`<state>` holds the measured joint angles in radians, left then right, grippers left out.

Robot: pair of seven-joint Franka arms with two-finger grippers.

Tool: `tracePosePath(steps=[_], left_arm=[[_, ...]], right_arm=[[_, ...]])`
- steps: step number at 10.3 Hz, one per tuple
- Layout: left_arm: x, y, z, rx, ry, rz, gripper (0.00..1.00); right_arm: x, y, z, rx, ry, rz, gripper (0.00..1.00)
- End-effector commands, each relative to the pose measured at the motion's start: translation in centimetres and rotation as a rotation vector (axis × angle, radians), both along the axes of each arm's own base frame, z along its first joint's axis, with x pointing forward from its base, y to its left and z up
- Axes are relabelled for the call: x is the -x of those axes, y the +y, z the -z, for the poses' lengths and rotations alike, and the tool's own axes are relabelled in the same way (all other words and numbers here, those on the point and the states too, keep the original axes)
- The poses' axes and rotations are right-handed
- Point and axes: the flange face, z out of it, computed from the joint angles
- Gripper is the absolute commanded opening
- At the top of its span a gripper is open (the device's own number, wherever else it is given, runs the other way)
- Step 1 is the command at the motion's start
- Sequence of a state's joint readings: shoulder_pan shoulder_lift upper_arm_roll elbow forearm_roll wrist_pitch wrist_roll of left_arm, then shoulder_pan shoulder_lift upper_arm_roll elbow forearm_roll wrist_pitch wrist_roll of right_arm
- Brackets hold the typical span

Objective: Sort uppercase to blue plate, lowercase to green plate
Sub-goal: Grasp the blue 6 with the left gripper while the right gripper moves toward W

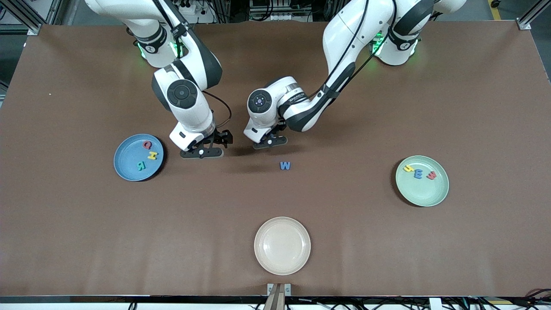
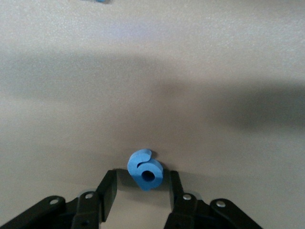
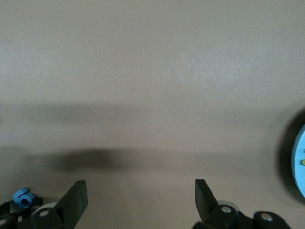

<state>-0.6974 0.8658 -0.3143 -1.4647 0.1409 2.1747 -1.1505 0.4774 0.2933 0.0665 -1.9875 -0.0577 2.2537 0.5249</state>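
A blue lowercase g (image 2: 145, 169) sits between the fingertips of my left gripper (image 2: 142, 188), with a small gap on each side; the jaws are open. In the front view that gripper (image 1: 270, 142) is low over mid-table and hides the g. The blue W (image 1: 285, 165) lies on the table slightly nearer the camera. The blue plate (image 1: 127, 161) holds a red Q (image 1: 147, 145), yellow H (image 1: 152, 155) and teal R (image 1: 140, 165). The green plate (image 1: 424, 191) holds a yellow h (image 1: 408, 168), blue m (image 1: 418, 173) and red w (image 1: 431, 175). My right gripper (image 1: 202, 151) waits open and empty beside the blue plate.
A beige plate (image 1: 282, 245) with nothing in it sits near the table's front edge, nearer the camera than the W. The two grippers hang close together over mid-table. The right wrist view catches the blue plate's rim (image 3: 300, 167) and the g (image 3: 22, 196).
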Motion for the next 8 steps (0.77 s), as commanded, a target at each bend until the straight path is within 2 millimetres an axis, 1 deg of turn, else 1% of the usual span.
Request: tracePosePath(steps=[1,6,8], left_arm=[[-0.5,-0.17,0.04,-0.005,-0.03,0.033,0.5],[-0.86,0.07,0.1,-0.006,-0.031,0.035,0.49],[-1.31,0.44,0.25,-0.012,-0.036,0.028,0.42]], right_arm=[[-0.09,0.18,-0.15,-0.002,0.003,0.003,1.0],[0.03,0.1,0.14,0.002,0.008,0.001,1.0],[0.01,0.12,0.29,0.002,0.008,0.001,1.0]])
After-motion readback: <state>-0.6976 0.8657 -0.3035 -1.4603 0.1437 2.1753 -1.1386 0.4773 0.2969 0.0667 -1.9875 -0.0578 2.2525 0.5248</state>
